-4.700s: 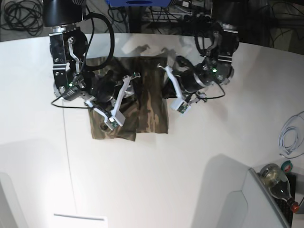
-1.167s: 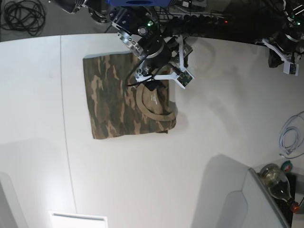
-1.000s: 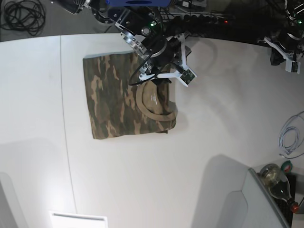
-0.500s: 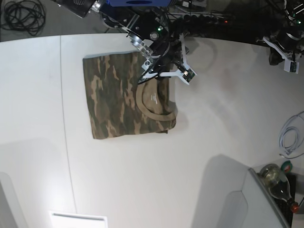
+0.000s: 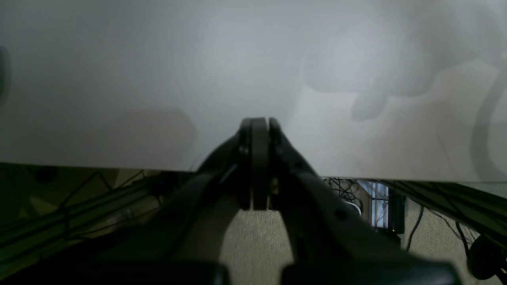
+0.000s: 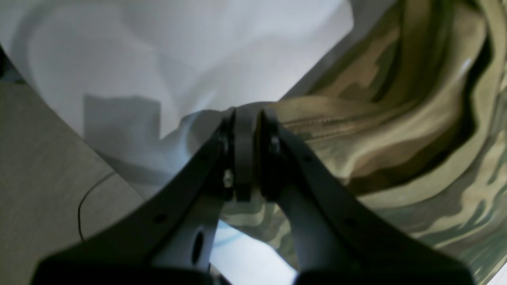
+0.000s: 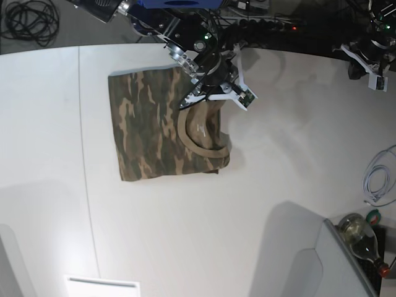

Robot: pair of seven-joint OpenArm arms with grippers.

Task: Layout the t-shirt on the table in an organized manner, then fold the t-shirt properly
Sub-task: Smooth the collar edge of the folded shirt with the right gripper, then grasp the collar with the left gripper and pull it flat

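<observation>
The folded t-shirt (image 7: 164,127) lay on the white worktop (image 7: 185,235), left of centre in the base view, tan collar (image 7: 201,139) facing up. Above its upper right corner, the right end effector (image 7: 213,96) had its jaws pressed together, the shirt's cloth pinched between them. At the far right edge, the left end effector (image 5: 255,122) was closed and empty.

text: none legible | labels: none | brands: none | numbers: none
</observation>
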